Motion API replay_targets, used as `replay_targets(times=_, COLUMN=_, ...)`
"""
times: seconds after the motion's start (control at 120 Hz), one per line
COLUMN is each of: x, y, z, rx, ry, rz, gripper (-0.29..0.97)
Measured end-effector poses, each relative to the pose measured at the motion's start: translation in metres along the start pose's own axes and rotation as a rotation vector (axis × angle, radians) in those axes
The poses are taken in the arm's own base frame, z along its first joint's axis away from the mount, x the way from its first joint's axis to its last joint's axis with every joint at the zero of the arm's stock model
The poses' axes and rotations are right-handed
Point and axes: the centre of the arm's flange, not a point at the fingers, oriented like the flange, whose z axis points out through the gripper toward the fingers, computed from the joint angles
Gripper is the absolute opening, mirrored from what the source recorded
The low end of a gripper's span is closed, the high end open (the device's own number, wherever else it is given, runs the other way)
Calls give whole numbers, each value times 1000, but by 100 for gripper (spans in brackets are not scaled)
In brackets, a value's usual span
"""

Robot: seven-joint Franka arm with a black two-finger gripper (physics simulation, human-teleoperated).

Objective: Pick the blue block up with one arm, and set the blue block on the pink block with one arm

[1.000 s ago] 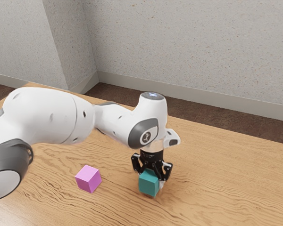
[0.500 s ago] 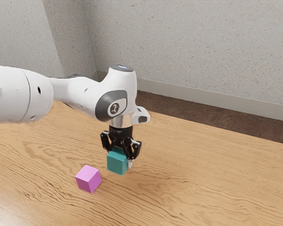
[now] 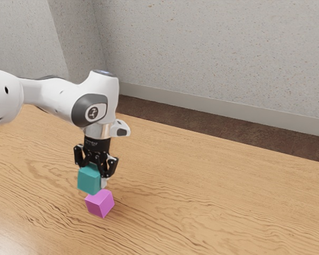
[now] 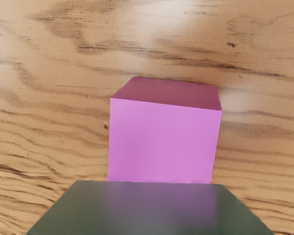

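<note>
A teal-blue block (image 3: 89, 180) hangs in the air, with my gripper (image 3: 95, 171) shut on its upper part. The pink block (image 3: 100, 203) rests on the wooden table (image 3: 212, 196) just below the held block and slightly toward the exterior view's right. No gap shows between the two blocks. In the wrist view the pink block (image 4: 164, 134) lies right under my hand, and the blurred dark shape (image 4: 147, 208) at the lower edge is the held block.
The white arm (image 3: 37, 98) comes in from the exterior view's left. A grey wall with a pale baseboard (image 3: 228, 109) runs behind the table's far edge, with dark floor between.
My gripper has lifted the blue block off the table and carried it toward the exterior view's left, from beside the pink block to just above it.
</note>
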Motion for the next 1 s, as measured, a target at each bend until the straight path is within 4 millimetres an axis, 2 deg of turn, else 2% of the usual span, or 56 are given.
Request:
replay_targets(times=0.167, x=3, y=0, z=4, rx=11, ry=3, rz=4, gripper=38)
replay_targets(times=0.317, x=2, y=4, z=24, rx=-5, ry=-3, rz=0, gripper=38)
replay_targets(times=0.4, x=3, y=7, z=28, rx=-21, ry=8, rz=1, gripper=38)
replay_targets(times=0.567, x=4, y=13, z=26, rx=-35, ry=37, rz=11, gripper=44)
replay_targets(times=0.85, x=8, y=6, z=25, rx=-36, ry=53, rz=11, gripper=61)
replay_targets(times=0.917, x=10, y=3, z=20, rx=-35, ry=64, rz=12, gripper=63)
replay_targets(times=1.0, x=14, y=2, z=4, rx=-34, ry=96, rz=20, gripper=65)
